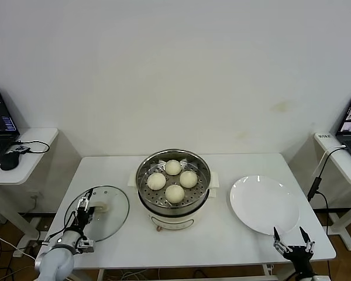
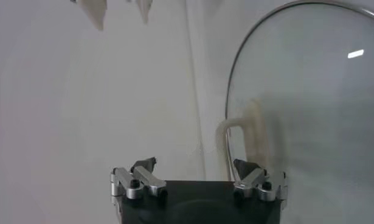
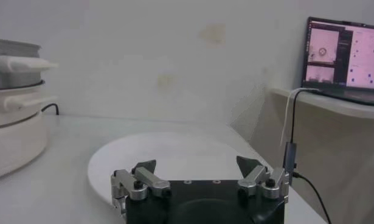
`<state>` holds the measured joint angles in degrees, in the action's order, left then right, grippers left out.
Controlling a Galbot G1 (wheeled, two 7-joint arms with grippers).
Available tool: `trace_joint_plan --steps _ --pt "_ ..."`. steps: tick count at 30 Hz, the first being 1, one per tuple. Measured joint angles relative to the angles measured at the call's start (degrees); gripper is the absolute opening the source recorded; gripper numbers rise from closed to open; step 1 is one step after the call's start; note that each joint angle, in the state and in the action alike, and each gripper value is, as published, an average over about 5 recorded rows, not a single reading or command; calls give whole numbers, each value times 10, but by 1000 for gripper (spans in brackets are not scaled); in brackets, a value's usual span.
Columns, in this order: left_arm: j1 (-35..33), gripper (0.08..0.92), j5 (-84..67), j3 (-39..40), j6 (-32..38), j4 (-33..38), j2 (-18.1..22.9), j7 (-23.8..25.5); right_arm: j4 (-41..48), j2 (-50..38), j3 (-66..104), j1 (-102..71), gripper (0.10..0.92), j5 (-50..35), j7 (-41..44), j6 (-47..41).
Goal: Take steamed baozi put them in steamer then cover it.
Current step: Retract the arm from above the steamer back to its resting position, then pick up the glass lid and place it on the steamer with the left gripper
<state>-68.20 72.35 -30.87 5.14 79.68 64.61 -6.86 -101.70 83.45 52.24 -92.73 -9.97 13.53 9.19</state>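
Left gripper (image 1: 83,206) seen released, jaws spread over cream handle of round glass lid (image 1: 111,219), flat on table (image 1: 234,234). Right gripper (image 1: 292,239) parked released near smooth white plate (image 1: 263,205). Four smooth round buns (image 1: 175,193) held on perforated tray in shiny steel steamer (image 1: 202,170), centre.

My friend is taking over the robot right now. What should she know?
Left gripper: open, at the glass lid lying on the table's left, nothing held.
Right gripper: open, empty, by the near edge of the white plate.
Done: all four baozi sit in the steamer at the middle of the table; the plate has nothing on it.
Left: put the lid on the steamer.
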Motion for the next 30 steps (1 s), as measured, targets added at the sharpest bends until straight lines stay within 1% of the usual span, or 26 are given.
trace_joint_plan --steps 13,21,24,30 --pt "9 402 -1 0 1 -20 1 3 3 3 -5 2 823 2 1 1" --pt "14 178 -9 -3 1 -33 9 -12 7 5 -8 1 823 6 1 2" --pt "11 143 -14 -7 -2 -31 10 -20 7 5 -9 0 823 8 1 2" --pt "-5 142 -28 -18 -14 -5 4 -31 2 6 -14 -2 823 15 2 3"
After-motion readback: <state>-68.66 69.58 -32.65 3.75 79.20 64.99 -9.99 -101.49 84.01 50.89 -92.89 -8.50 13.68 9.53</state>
